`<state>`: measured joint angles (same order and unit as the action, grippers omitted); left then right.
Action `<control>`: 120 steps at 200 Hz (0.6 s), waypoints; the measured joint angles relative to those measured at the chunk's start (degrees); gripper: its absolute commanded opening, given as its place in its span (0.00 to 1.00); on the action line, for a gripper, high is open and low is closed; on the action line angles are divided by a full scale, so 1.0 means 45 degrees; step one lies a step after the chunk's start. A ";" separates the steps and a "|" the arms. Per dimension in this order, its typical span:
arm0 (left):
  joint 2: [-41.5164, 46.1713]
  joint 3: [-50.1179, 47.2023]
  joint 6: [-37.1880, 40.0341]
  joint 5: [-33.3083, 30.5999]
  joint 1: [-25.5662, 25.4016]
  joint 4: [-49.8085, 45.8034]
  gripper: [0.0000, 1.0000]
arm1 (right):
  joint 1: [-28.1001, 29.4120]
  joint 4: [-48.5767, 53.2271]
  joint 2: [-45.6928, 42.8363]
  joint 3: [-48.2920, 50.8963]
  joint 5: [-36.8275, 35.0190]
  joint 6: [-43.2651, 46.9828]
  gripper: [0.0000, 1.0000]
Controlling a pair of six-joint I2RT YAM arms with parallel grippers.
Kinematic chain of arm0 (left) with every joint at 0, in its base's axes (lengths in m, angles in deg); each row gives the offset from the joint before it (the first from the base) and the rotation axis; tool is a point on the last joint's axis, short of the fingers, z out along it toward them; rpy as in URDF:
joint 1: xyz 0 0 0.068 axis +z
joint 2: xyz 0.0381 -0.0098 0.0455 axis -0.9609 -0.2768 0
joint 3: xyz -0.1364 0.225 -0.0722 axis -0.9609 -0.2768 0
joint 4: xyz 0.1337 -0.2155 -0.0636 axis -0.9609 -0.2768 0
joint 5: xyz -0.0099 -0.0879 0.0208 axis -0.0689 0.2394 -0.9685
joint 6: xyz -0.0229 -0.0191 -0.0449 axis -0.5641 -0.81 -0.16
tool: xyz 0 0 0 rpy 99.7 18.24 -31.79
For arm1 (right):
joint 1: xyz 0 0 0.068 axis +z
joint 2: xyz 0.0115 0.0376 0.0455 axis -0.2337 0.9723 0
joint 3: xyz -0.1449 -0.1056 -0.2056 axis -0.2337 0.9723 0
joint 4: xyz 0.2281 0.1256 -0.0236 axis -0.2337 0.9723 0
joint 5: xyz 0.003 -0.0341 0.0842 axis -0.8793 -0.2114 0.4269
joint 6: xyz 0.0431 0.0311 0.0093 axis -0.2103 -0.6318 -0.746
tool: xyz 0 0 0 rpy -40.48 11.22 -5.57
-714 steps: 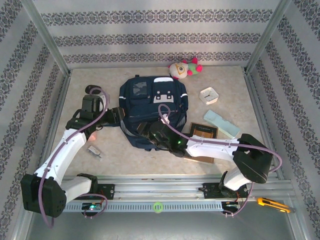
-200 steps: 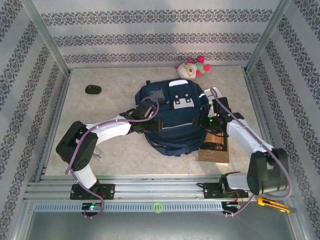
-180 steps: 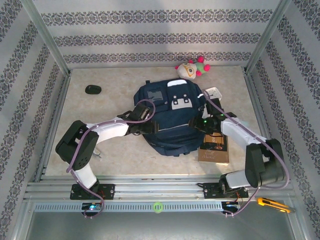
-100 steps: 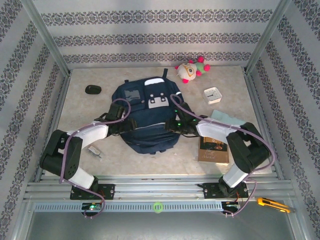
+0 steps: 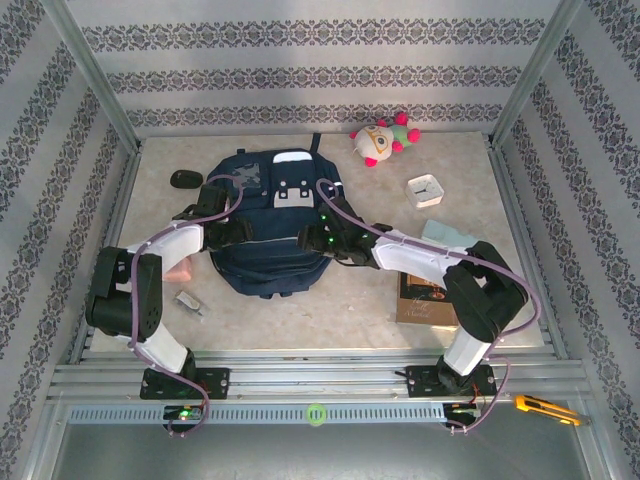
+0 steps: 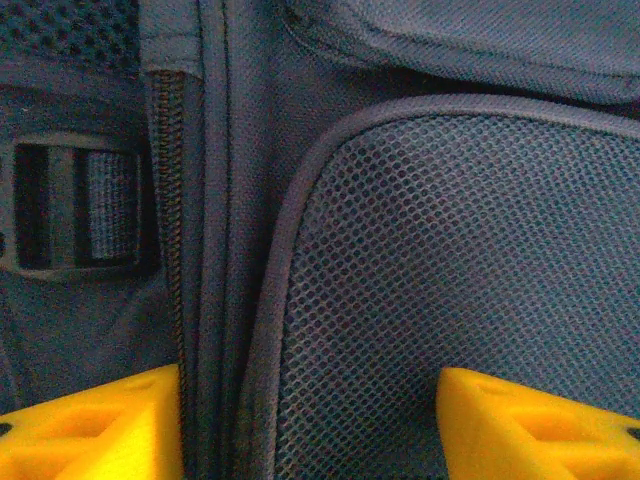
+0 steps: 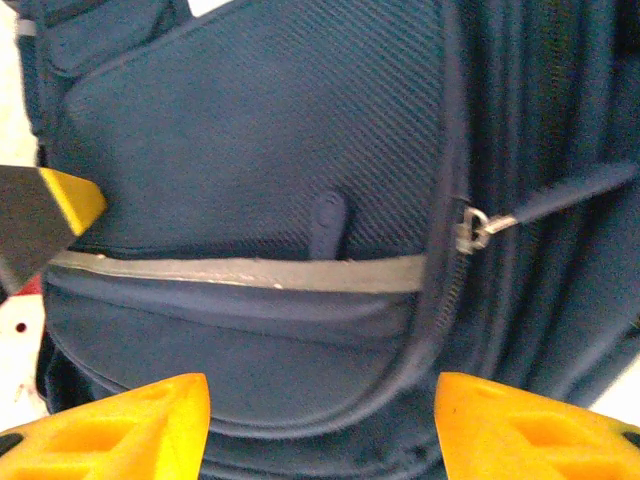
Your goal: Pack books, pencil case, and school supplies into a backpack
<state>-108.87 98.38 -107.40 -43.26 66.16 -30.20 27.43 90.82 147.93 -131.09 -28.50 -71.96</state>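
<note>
Bright, even overhead light, faint shadows; close wrist views of the backpack point(image 7: 250, 150) look slightly blurred.

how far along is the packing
Nothing looks packed: the book, pencil case and pink block lie on the table outside the backpack. In hand: the left gripper and right gripper sit at the backpack's sides, jaws apart. To do: getting all three inside.

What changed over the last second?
The backpack slid left across the table, with the left gripper and right gripper, both open, moving left beside it. The book, clock, plush toy and black oval object stayed put.
</note>
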 measured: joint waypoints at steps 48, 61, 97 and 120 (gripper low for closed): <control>0.2365 0.0253 0.0228 -0.0797 -0.0049 -0.0942 0.63 | -0.0738 0.2540 -0.1583 -0.0291 0.0544 0.0748 0.62; 0.3075 0.0670 0.0204 -0.0792 -0.0253 -0.1243 0.63 | -0.1481 0.3463 -0.2414 -0.0287 0.0850 0.1209 0.63; 0.3988 0.1253 -0.0563 -0.0155 -0.2395 -0.1263 0.61 | -0.5853 0.5576 -0.5134 0.0942 0.1365 0.2735 0.66; 0.3468 0.1107 -0.1452 0.0374 -0.4294 -0.0937 0.61 | -0.9364 0.6742 -0.6290 0.2322 0.1370 0.3793 0.68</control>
<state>-93.26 103.37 -113.93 -41.58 46.84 -34.42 -14.71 121.16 119.63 -120.64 -22.34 -54.89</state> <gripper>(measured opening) 0.608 0.671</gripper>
